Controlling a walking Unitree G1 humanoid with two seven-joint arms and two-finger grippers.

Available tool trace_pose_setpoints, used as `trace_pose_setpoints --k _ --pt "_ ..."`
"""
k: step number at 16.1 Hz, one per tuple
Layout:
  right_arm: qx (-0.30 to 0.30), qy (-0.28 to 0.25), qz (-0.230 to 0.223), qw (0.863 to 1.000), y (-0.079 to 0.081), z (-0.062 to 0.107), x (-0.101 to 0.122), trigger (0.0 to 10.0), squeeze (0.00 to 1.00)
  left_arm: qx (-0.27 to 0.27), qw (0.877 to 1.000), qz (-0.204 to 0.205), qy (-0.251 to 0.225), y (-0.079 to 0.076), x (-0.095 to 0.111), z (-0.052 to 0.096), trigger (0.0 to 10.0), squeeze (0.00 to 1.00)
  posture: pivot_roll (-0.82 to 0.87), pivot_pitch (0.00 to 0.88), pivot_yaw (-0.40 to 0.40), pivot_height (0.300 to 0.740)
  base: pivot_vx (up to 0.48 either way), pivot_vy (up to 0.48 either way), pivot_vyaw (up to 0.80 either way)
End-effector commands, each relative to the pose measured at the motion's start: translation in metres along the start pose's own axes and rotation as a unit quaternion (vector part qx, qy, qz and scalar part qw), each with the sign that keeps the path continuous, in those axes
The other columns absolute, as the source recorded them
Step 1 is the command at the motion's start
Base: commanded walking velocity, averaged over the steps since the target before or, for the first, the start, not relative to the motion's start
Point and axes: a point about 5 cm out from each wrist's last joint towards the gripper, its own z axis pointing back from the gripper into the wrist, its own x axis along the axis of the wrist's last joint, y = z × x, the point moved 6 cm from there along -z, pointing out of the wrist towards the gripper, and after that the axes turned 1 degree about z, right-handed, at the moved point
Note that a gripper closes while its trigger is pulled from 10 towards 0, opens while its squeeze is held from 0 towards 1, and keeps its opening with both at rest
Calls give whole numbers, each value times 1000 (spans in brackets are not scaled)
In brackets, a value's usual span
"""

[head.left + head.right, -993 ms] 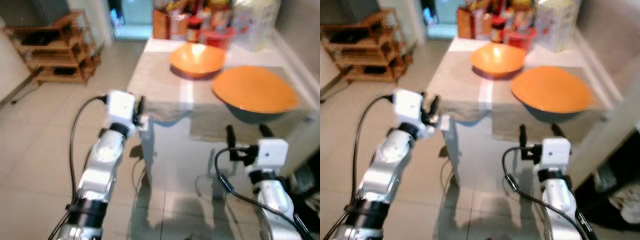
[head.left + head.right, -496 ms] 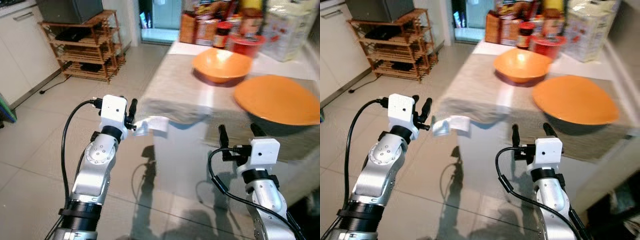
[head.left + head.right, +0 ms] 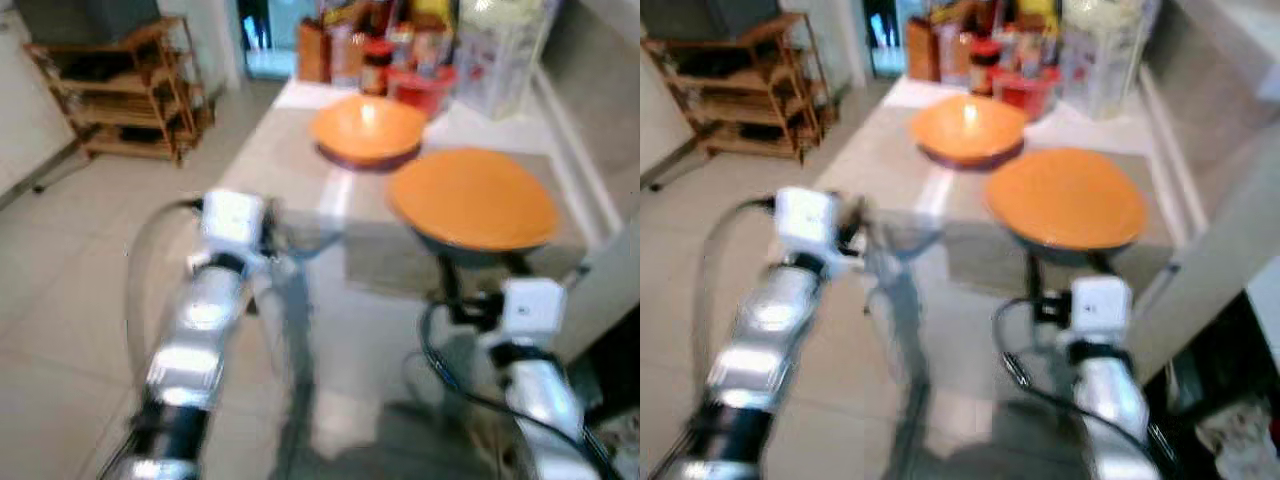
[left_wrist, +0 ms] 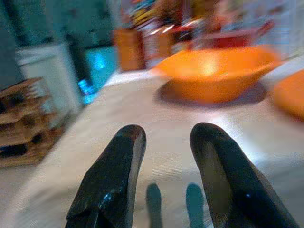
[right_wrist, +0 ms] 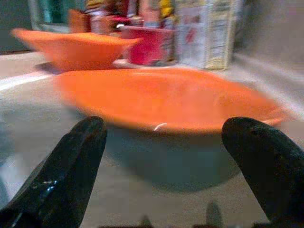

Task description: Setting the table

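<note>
The head views are blurred. A deep orange bowl (image 3: 368,128) and a wide orange plate (image 3: 472,198) stand on a grey cloth (image 3: 290,160) that covers the white table (image 3: 470,125). My left gripper (image 3: 272,222) is at the table's near left edge, just over the cloth. In the left wrist view its fingers (image 4: 118,156) stand apart with nothing between them, pointing across the cloth (image 4: 142,109) at the bowl (image 4: 213,71). My right gripper (image 3: 482,268) is wide open just before the plate's near rim. The plate (image 5: 166,97) spans the gap between its fingers (image 5: 76,156).
Jars, a red pot and boxes (image 3: 400,50) crowd the table's far end. A wooden shelf rack (image 3: 120,90) stands on the tiled floor to the left. A wall (image 3: 600,100) runs along the table's right side.
The camera has shifted and blurred. Half a second ago my left gripper was empty, out beside the table's near left corner; now it is over the table edge with its fingers still empty.
</note>
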Motion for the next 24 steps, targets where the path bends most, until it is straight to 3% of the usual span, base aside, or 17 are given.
trace_pose_setpoints --k 1,3,6,10,11,12,13,14,16,17,18,20,21,23,24 --pt "9 -7 -5 1000 8 -2 4 10000 0 17 1000 -13 -2 14 2 0 10000 0 -116 0 35 727 349 -326 0" --pt "10 -5 -5 1000 8 -1 4 10000 0 20 1000 -5 -9 16 5 1 10000 0 -117 0 34 727 367 -302 0" --pt "16 -3 0 1000 9 1 3 10000 0 -10 999 -29 -14 17 14 -4 10000 0 -116 0 34 727 0 0 0" --pt "16 -3 -2 1000 11 4 4 10000 0 -51 995 77 47 18 19 -11 10000 0 -116 0 42 727 0 0 0" --pt "16 -2 -4 1000 13 5 2 10000 0 -60 993 84 61 18 19 -13 10000 0 -110 0 47 727 0 0 0" --pt "18 -3 -5 1000 15 6 3 10000 0 -53 987 130 78 22 24 -19 10000 0 -107 0 50 727 0 0 0" --pt "22 -4 -5 1000 17 7 4 10000 0 -58 978 172 105 21 24 -22 10000 0 -107 0 53 727 0 0 0" --pt "23 -4 -5 1000 18 7 3 10000 0 -58 956 241 156 19 15 -22 10000 0 -108 0 63 727 0 0 0" --pt "15 -6 -7 1000 17 7 4 10000 0 -76 919 315 226 5 2 -20 10000 0 -112 0 73 727 0 0 0" --pt "14 -9 -9 1000 18 6 6 10000 0 -97 902 343 243 -7 0 -20 10000 0 -117 0 75 727 0 0 0" --pt "14 -10 -9 1000 19 6 6 10000 0 -104 897 351 246 -10 1 -21 10000 0 -117 0 75 727 0 0 0" --pt "11 -12 -9 1000 20 6 8 10000 0 -123 869 389 280 -24 -2 -23 10000 0 -135 0 76 727 0 0 0" --pt "11 -13 -8 1000 20 7 8 10000 0 -128 862 400 284 -27 2 -26 10000 0 -145 0 75 727 0 0 0" --pt "9 -14 -5 1000 18 7 10 10000 0 -130 872 378 281 -26 6 -31 10000 0 -147 0 74 727 0 0 0" --pt "8 -14 -1 1000 15 8 11 10000 0 -131 907 312 251 -21 14 -35 10000 0 -153 0 74 727 0 0 0"
